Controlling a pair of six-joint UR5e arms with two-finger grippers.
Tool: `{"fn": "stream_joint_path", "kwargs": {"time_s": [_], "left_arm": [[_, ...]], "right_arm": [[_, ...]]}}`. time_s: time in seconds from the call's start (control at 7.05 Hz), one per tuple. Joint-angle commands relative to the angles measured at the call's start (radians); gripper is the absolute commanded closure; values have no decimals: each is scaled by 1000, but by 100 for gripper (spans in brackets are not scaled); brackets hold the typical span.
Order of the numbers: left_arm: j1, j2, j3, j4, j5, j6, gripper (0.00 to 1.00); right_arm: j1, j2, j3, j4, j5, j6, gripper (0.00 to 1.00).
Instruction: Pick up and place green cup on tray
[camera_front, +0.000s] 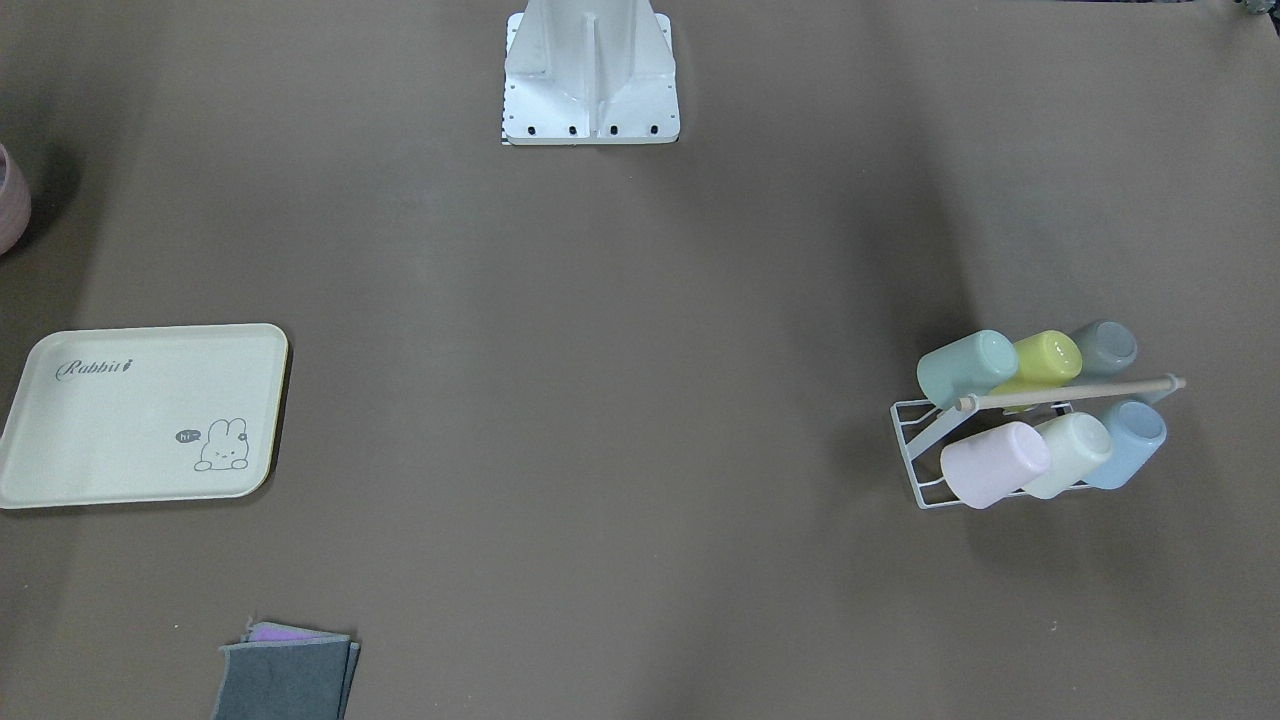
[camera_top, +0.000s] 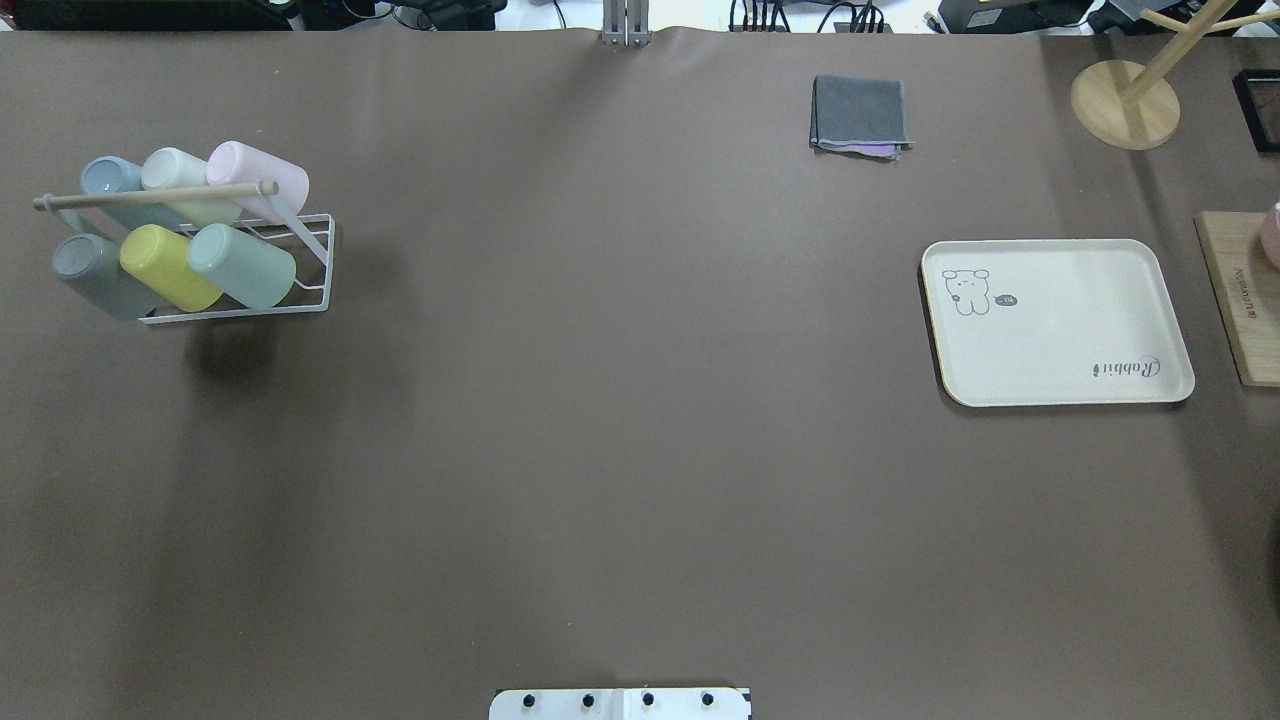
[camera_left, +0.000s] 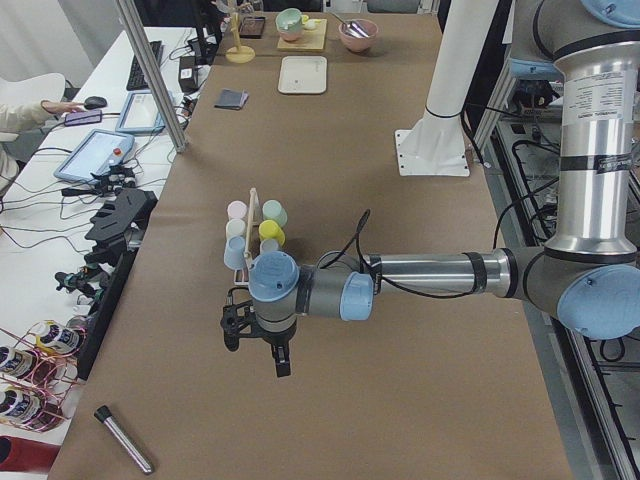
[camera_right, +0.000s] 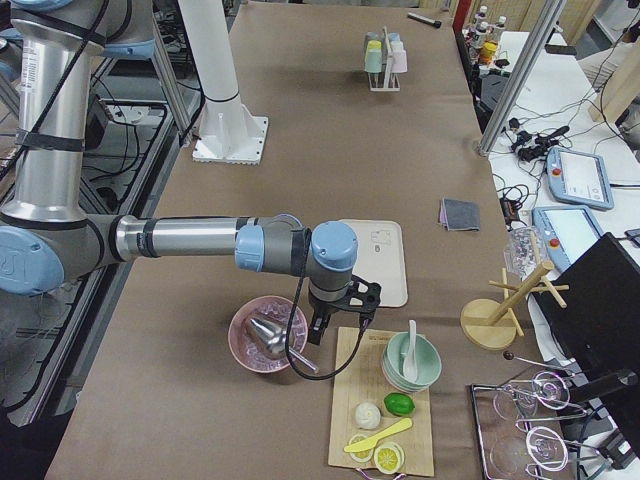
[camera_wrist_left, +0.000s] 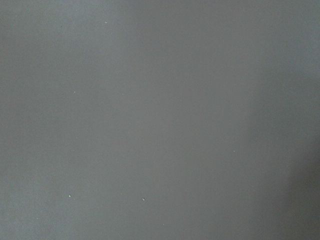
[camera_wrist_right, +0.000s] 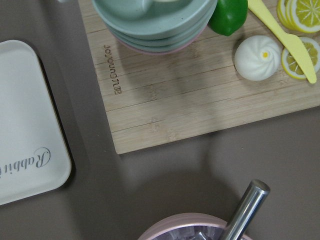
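The green cup is stowed tilted in the white wire rack, touching the yellow-green cup in the row's middle, so a pull along the rack's slant is judged necessary. The tray is laid flat well apart across the surface, apparently to receive it. The left tool is hung near the rack and the right tool near the tray; both are wide open.

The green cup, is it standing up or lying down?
Lying down. The green cup leans on its side in the white rack, next to the yellow cup.
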Motion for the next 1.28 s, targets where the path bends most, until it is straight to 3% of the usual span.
{"fn": "stream_joint_path", "kwargs": {"time_s": [0.0,0.43,0.71,0.85,1.14], "left_arm": [[-1,2,-28,2,-2,-1,2],[-1,20,-52,2,-4,-1,2],[-1,26,-65,2,-4,-3,2],[0,25,-66,6,-4,-3,2],[0,25,-78,6,-3,-3,2]], "right_arm": [[-1,1,-3,-1,6,2,0],[-20,1,-7,-2,1,2,0],[-96,21,-30,34,-5,9,0],[-132,93,-115,77,-9,14,0],[-201,145,-147,77,-11,43,1]]}}
